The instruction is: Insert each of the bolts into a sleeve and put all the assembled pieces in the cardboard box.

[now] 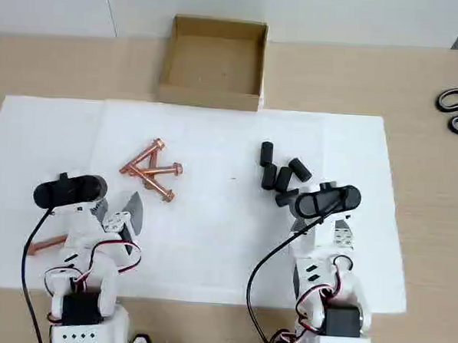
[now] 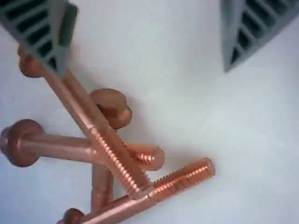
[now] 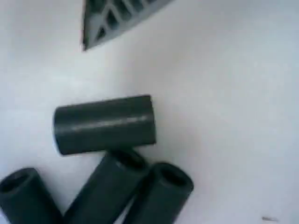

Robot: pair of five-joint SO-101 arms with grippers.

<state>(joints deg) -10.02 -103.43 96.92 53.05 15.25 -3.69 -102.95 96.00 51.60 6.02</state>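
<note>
High view has the bolts (image 1: 152, 171) centre-left, sleeves (image 1: 279, 174) centre-right and the cardboard box (image 1: 211, 96) top centre; left wrist view shows the left fingers (image 2: 42, 28) spread wide over stiff, slick-looking bolts, best pinched mid-shank; right wrist view shows the right fingers (image 3: 117, 18) apparently parted above light sleeves likely to roll.

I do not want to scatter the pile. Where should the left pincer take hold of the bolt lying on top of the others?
Take the top bolt on its smooth shank just below the head, coming straight down with the jaws across the shank. It lies over the other bolts, so this stretch looks free on both sides, while the threaded end rests among them.
</note>
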